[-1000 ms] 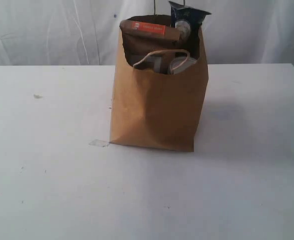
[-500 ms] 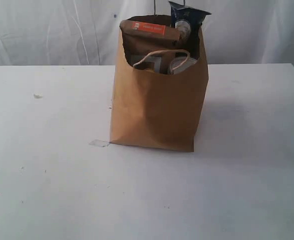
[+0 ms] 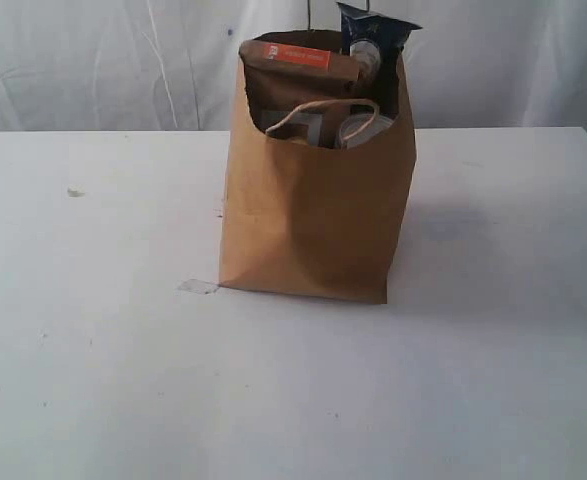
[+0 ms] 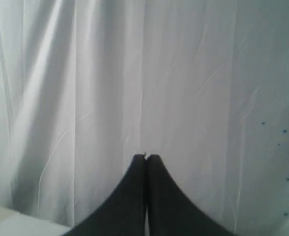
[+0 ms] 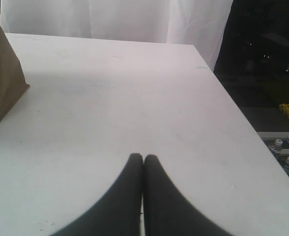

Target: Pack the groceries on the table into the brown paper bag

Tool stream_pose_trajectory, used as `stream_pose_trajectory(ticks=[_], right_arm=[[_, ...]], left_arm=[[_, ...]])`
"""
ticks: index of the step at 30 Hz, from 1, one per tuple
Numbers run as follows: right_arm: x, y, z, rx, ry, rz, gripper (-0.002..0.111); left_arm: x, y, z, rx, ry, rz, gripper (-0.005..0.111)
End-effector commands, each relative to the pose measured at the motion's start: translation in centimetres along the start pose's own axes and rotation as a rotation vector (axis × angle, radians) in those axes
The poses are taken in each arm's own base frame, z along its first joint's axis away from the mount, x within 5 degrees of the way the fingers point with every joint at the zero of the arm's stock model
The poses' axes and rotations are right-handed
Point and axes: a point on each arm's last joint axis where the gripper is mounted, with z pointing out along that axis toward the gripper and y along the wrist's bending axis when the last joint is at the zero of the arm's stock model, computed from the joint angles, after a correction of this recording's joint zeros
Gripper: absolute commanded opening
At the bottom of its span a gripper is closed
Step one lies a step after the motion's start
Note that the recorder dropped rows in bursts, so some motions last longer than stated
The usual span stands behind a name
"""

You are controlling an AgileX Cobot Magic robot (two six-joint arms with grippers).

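The brown paper bag (image 3: 318, 210) stands upright in the middle of the white table (image 3: 93, 350). Out of its top stick the brown pouch with orange label (image 3: 298, 60) and the dark end of the spaghetti packet (image 3: 373, 35). A pull-tab tin (image 3: 363, 127) shows behind the loop handle. Other groceries inside are hidden. Neither arm appears in the exterior view. My left gripper (image 4: 146, 156) is shut and empty, facing a white curtain. My right gripper (image 5: 143, 157) is shut and empty above the table, with the bag's corner (image 5: 1, 83) off to one side.
A scrap of tape (image 3: 197, 287) lies by the bag's front corner, and a small speck (image 3: 73, 192) sits at the far left. White curtains (image 3: 93, 60) hang behind the table. The table's edge (image 5: 233, 103) drops to a dark area with equipment.
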Motion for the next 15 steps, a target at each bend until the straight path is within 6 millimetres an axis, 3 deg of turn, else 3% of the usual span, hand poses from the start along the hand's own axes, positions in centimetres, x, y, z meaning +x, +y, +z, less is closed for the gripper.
stream_pose_trajectory(ticks=[1,6,15], right_arm=[[-0.1,0.0,0.0,0.003,-0.015,-0.004,0.000],[-0.1,0.0,0.0,0.003,-0.015,-0.004,0.000],[-0.1,0.0,0.0,0.003,-0.015,-0.004,0.000]], left_arm=[[-1.4,-0.8,-3.0,0.089,-0.068,0.027,0.000],[0.2,-1.8,-5.2,0.227,-0.012,0.029,0.000],[4.3,-1.6,-6.3,0.256,0.088,-0.041,0.000]])
